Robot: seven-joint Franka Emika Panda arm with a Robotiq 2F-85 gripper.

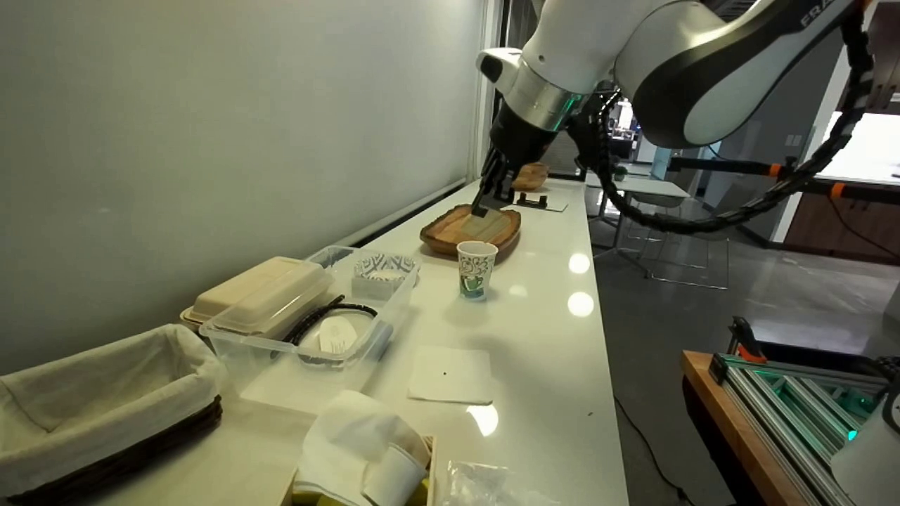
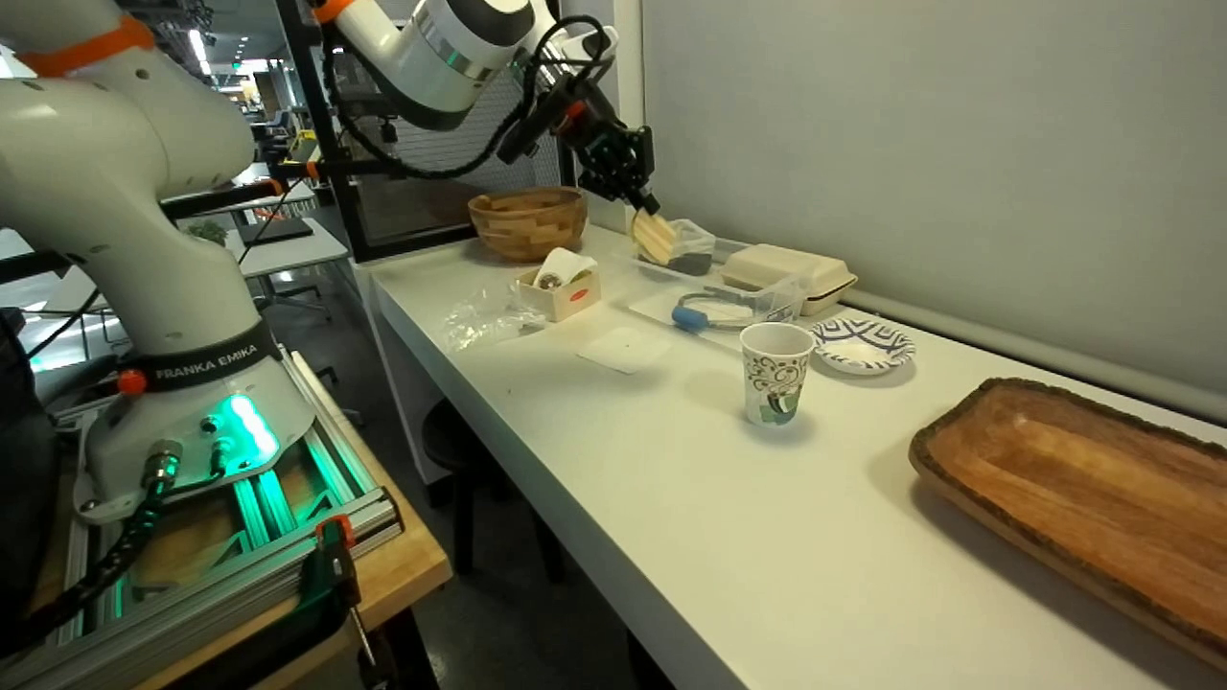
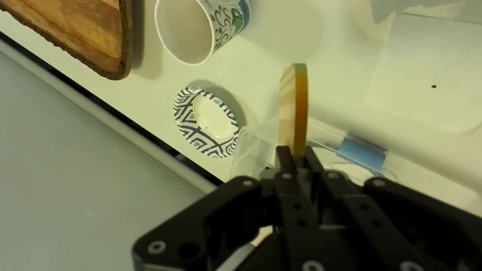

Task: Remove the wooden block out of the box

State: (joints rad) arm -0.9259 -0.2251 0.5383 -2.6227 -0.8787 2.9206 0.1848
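Note:
The wooden block (image 3: 288,105) is a flat tan piece with a rounded end and a yellow-orange edge. My gripper (image 3: 297,156) is shut on it, and the block sticks out past the fingertips. In both exterior views the gripper (image 1: 486,204) (image 2: 652,204) holds the block (image 1: 486,225) (image 2: 654,237) tilted, up above the counter. The box (image 2: 1064,470) is the clear plastic container by the wall. It also shows behind the block in an exterior view (image 1: 441,235) and behind the fingertips in the wrist view (image 3: 90,34).
A white-and-green paper cup (image 1: 476,270) (image 2: 775,374) stands near a brown wooden tray. A patterned plate (image 2: 863,345) and the box with a cable lie along the wall. A pale lidded box (image 2: 791,268), a lined basket (image 1: 105,407) and a wooden bowl (image 2: 529,222) stand farther along.

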